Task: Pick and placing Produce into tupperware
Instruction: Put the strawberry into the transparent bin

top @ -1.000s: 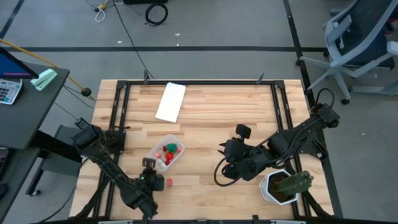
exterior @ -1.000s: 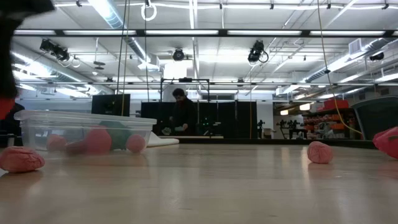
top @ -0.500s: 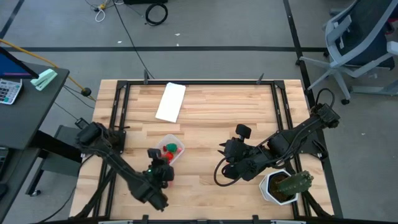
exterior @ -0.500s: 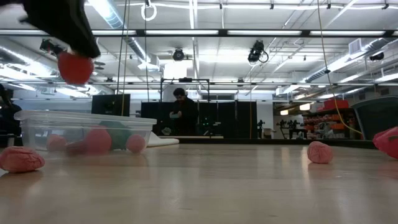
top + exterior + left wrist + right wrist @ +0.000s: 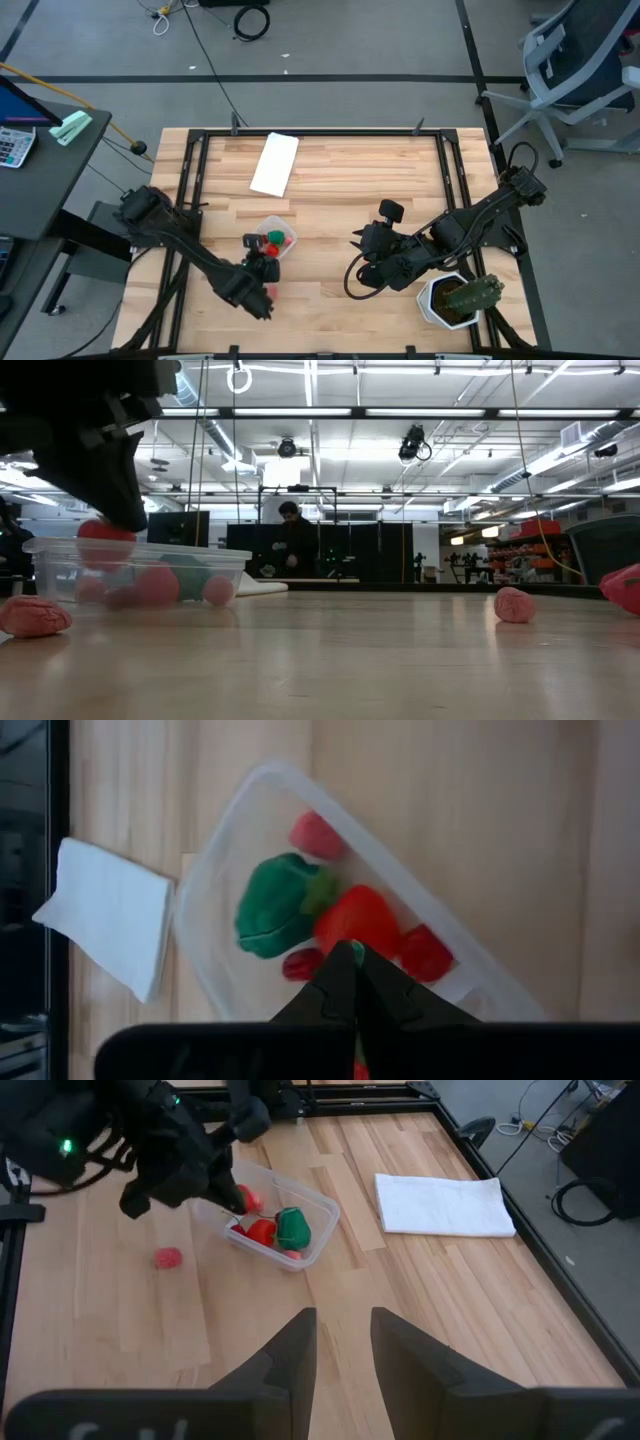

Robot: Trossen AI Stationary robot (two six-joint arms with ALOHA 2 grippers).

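Observation:
The clear tupperware stands left of the table's middle. It holds a round green piece and several red pieces. My left gripper hangs over the box's near end, shut on a red produce piece at rim height. This also shows in the right wrist view. One red piece lies on the table near the box. Pink pieces lie on the wood. My right gripper is open and empty right of the middle. My left gripper pinches the red piece between its two fingers, coming from above and slanting down from the table's near side. The piece hangs below the fingertips, clear of the table, at the tupperware's rim. The fingers hide which part of the piece they are on.
A flat white panel lies at the far side of the table. A green cactus in a white pot stands at the near right corner beside my right arm. A person stands in the room beyond the table.
My left gripper has carried the red piece from the table's near edge toward the far edge and a little right, up over the tupperware. It has then come down until the piece is level with the box's rim. It has stayed shut.

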